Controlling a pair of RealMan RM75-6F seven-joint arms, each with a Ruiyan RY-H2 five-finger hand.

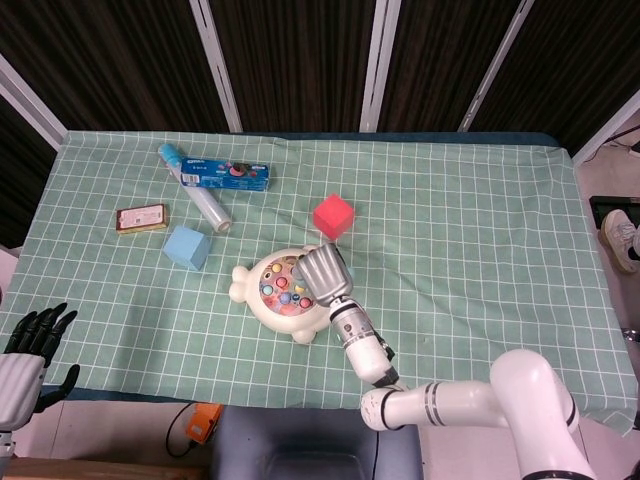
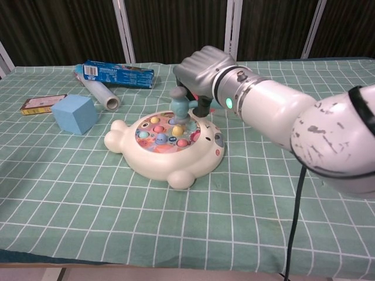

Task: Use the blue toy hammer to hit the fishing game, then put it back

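Observation:
The cream, animal-shaped fishing game (image 1: 283, 290) (image 2: 164, 146) lies mid-table with coloured fish in its round top. My right hand (image 1: 322, 270) (image 2: 204, 70) grips the handle of the blue toy hammer (image 2: 179, 108) over the game's far right part. In the chest view the hammer's head hangs at the fish on the game's right side; whether it touches them is unclear. The head view hides the hammer under the hand. My left hand (image 1: 35, 335) hangs open and empty off the table's near left corner.
A red cube (image 1: 333, 216) stands just behind the game. A light blue cube (image 1: 187, 247) (image 2: 74, 113), a clear film roll (image 1: 205, 205) (image 2: 99, 93), a blue snack box (image 1: 228, 176) (image 2: 118, 72) and a small card box (image 1: 141, 217) (image 2: 42, 103) lie at the back left.

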